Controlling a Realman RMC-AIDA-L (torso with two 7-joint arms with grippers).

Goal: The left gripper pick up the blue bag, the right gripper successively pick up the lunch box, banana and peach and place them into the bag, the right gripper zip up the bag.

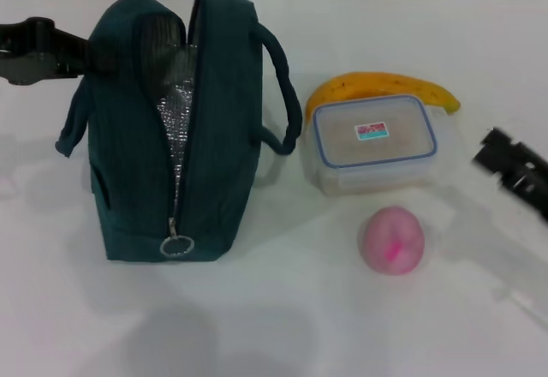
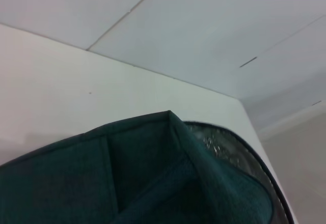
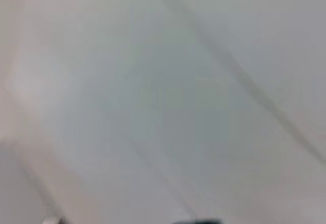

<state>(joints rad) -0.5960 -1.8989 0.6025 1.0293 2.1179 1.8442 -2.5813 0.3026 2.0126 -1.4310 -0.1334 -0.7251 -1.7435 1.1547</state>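
The white tabletop (image 1: 282,326) carries everything. The biggest thing on it is the blue bag (image 1: 214,137), a dark teal fabric bag standing at about nine o'clock from the middle of the head view. Its zip is undone along most of the top, and the gap shows crinkled silver lining (image 1: 175,107). A metal ring pull (image 1: 177,245) hangs at the near, six o'clock end of the zip. One loop handle (image 1: 287,94) arches off the bag's three o'clock side; the other handle (image 1: 73,124) droops at its nine o'clock side. The left wrist view looks down on the bag's teal upper edge (image 2: 153,173), with a sliver of foil beside it.

At three o'clock from the bag, just beside it, sits the lunch box (image 1: 374,141), clear plastic with rounded corners, a blue-rimmed lid and a small red-and-teal sticker on top. The banana (image 1: 385,86), yellow-orange, curves along the box's twelve o'clock side, touching or nearly touching it. The peach (image 1: 392,239), pale pink with a brighter magenta spot, rests at six o'clock from the box, a little apart.

The left pincer (image 1: 81,56) reaches in level from nine o'clock, its tip against the bag's upper far corner by the drooping handle; I cannot tell whether it is spread or pinching the fabric. The right pincer (image 1: 514,167) is at three o'clock, apart from the box, blurred, and I cannot tell its state either.
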